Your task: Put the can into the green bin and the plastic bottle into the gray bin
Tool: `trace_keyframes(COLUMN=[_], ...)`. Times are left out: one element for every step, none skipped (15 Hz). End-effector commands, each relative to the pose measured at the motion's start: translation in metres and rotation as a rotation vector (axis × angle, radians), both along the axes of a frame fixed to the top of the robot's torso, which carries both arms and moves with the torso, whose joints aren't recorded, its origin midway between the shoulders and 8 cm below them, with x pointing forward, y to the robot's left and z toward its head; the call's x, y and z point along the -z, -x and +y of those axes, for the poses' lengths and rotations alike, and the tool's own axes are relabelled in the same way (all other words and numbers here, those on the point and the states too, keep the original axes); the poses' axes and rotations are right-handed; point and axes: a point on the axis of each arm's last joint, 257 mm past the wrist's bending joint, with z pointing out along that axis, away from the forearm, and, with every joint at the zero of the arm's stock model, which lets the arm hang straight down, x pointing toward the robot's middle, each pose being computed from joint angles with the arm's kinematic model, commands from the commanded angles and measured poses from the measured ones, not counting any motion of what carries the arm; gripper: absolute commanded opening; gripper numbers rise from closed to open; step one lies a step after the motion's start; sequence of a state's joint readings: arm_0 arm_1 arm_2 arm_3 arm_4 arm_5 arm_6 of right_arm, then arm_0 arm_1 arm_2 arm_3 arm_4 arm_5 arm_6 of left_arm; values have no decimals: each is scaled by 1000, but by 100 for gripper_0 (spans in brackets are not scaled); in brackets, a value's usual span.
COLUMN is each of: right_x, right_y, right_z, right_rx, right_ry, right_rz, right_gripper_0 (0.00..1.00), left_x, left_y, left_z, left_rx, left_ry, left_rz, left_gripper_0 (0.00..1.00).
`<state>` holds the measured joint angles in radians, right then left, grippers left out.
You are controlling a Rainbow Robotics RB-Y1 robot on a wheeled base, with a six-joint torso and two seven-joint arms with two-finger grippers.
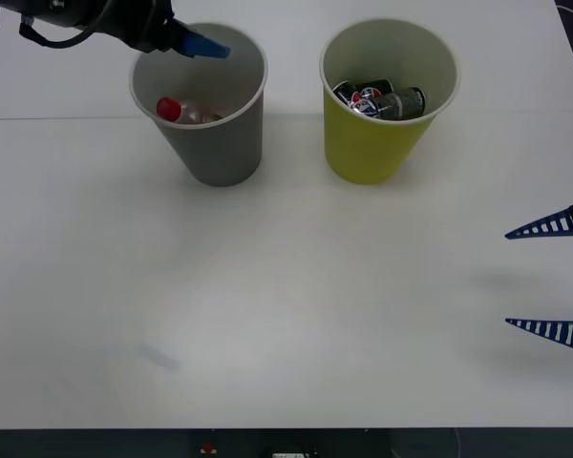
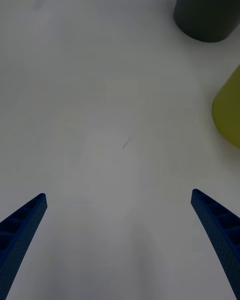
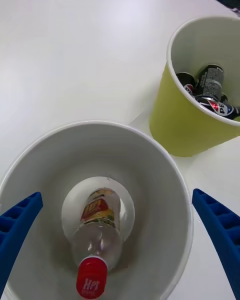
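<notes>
The plastic bottle point(image 1: 183, 113) lies inside the gray bin point(image 1: 220, 153), which stands at about eleven o'clock on the white table point(image 1: 267, 305) in the front view. From that camera little more than its red cap and a bit of clear body clears the rim. The left wrist view looks straight down into the bin point(image 3: 165, 180) and gives the rest: the bottle point(image 3: 97, 235) leans on the light inner wall, cap up, its red-and-yellow label toward the bin's floor.

The left gripper point(image 1: 202, 46) hangs above the gray bin's far rim at about eleven o'clock, released and empty; in its wrist view its blue fingers point(image 3: 17, 220) stand wide apart on either side of the bin's mouth.

The green bin point(image 1: 372, 153) stands just beside the gray one, at about one o'clock, apart from it. It holds dark cans point(image 1: 382, 100); the left wrist view point(image 3: 210, 87) shows them lying tumbled together against the pale inner wall.

The right gripper point(image 1: 552, 277) waits at about three o'clock, well apart from both bins, its fingers point(image 2: 220, 225) spread over bare table. Its wrist view catches the outer walls alone: the gray bin's dark side point(image 2: 207, 10) and a slice of the green bin point(image 2: 229, 112).
</notes>
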<state>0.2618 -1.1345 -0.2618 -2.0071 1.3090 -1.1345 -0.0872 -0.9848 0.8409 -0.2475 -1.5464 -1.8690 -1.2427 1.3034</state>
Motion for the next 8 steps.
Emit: trace_keyframes(right_x=[0, 0, 0, 0, 0, 0, 0, 0], right_y=[0, 0, 0, 0, 0, 0, 0, 0], right_z=[0, 0, 0, 0, 0, 0, 0, 0], right_rx=[0, 0, 0, 0, 0, 0, 0, 0], right_ry=[0, 0, 0, 0, 0, 0, 0, 0], right_rz=[0, 0, 0, 0, 0, 0, 0, 0], right_gripper_0=[100, 100, 100, 100, 100, 100, 100, 100], left_x=[6, 7, 10, 10, 14, 18, 24, 32], left_y=[20, 32, 43, 53, 66, 75, 84, 94], left_z=[8, 11, 13, 17, 24, 31, 36, 47], left_rx=[100, 137, 152, 159, 161, 162, 178, 200], left_ry=[58, 94, 117, 126, 127, 129, 122, 112], left_rz=[-23, -28, -27, -46, -67, -77, -97, -125], left_gripper_0=[100, 100, 100, 100, 100, 100, 100, 100])
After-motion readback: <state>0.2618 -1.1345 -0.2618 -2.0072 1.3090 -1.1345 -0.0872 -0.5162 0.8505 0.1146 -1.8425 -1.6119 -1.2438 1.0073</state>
